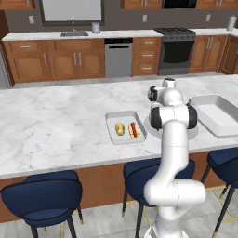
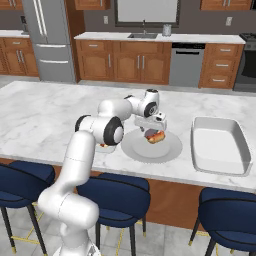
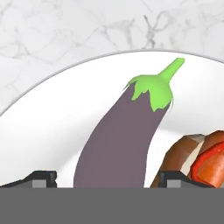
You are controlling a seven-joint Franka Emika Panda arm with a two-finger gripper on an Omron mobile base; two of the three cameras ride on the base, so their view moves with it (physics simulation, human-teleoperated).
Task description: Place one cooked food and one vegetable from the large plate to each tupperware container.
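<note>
Over the large plate, the jaws of the gripper are seen spread apart, one dark fingertip on either side of a purple eggplant; the tips stand beside its lower body with a little gap visible, so nothing is yet clamped. The eggplant lies on the plate with its green cap and stem pointing away from the hand. Just beside it on the plate, close to one fingertip, a hot dog with a red sausage in a brown bun is seen, and the same hot dog is seen under the gripper in the right base view.

The plate rests on the marble tabletop. Beside the plate, on one side, the smaller tupperware container is placed, and inside it a yellowish-tan vegetable and a second hot dog lie side by side. On the other side of the plate, the larger tupperware container is set near the plate, its inside bare. Blue stools are lined along the near edge of the tabletop.
</note>
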